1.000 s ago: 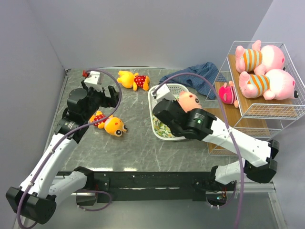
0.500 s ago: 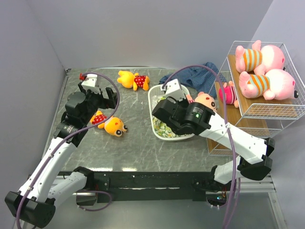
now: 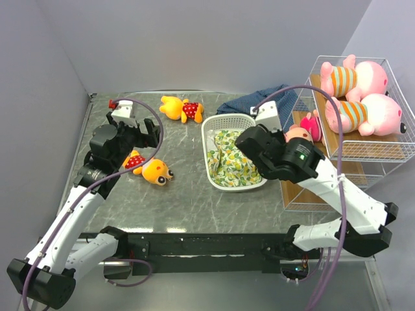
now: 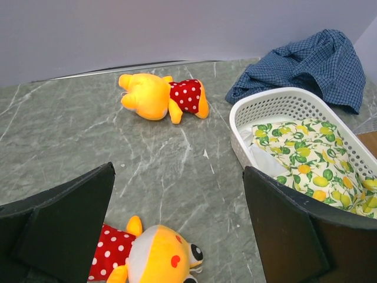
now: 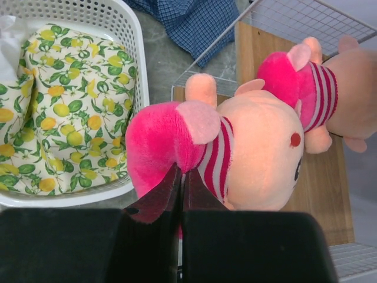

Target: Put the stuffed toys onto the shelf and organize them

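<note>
My right gripper (image 3: pixel 293 140) is shut on a pink-clad doll (image 3: pixel 298 134), pinching its pink lower body (image 5: pixel 159 147), and holds it at the front edge of the shelf's (image 3: pixel 337 170) middle plank (image 5: pixel 253 53). A second pink-clad doll (image 3: pixel 312 126) lies on that plank (image 5: pixel 309 88). Two pink pigs (image 3: pixel 360 76) (image 3: pixel 366 115) lie on the top tier. My left gripper (image 3: pixel 138 135) is open and empty high above the table, and a yellow bear in red (image 3: pixel 148 167) shows low between its fingers (image 4: pixel 147 256). Another yellow bear (image 3: pixel 181 108) lies at the far side of the table (image 4: pixel 162 97).
A white slotted basket (image 3: pixel 211 123) with a lemon-print cloth (image 4: pixel 306 159) stands mid-table, left of the shelf. A blue checked fabric (image 3: pixel 266 103) lies behind it. Grey walls close the left and far sides.
My right arm has carried the pink-clad doll from over the basket rightward to the shelf's middle tier. The left gripper shifted slightly toward the near side, then stayed still.
</note>
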Motion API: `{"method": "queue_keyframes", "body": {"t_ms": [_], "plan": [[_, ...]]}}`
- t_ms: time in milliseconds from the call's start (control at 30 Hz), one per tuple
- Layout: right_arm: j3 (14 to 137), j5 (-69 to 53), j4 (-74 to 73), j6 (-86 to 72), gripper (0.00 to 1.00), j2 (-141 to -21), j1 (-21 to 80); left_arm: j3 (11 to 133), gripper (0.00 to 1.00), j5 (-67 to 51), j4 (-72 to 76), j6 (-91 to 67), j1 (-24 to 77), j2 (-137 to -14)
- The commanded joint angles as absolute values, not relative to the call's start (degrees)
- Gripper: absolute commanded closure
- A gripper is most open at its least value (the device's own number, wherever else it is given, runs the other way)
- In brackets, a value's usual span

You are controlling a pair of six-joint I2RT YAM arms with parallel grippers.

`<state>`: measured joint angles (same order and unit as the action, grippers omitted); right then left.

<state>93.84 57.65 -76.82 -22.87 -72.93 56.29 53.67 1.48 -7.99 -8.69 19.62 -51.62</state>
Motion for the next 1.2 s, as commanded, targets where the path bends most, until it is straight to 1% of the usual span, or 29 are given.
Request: {"method": "queue_keyframes", "body": {"t_ms": [0, 433, 733, 833, 1167], "plan": [[96.50, 57.57, -82.70, -20.75, 1.00, -70.14, 55.63, 53.97, 0.04, 2.11, -6.42, -8.44, 19.86, -52.03], [99.66, 50.19, -82.79, -18.28, 1.00, -69.00, 55.55, 53.53, 0.04, 1.32, -6.06, -7.56, 19.86, -51.15], [99.67, 50.98, -82.71, -18.54, 1.00, -65.39, 55.46, 53.35, 0.04, -1.23, -4.40, -7.82, 19.86, -51.15], [99.41, 52.64, -82.71, -18.98, 1.00, -64.69, 55.02, 54.49, 0.04, -2.46, -5.70, -8.17, 19.86, -52.82], [94.49, 55.99, -82.01, -21.62, 1.00, -64.16, 47.82, 54.58, 0.04, -4.31, -6.15, -7.82, 19.86, -51.33]]}}
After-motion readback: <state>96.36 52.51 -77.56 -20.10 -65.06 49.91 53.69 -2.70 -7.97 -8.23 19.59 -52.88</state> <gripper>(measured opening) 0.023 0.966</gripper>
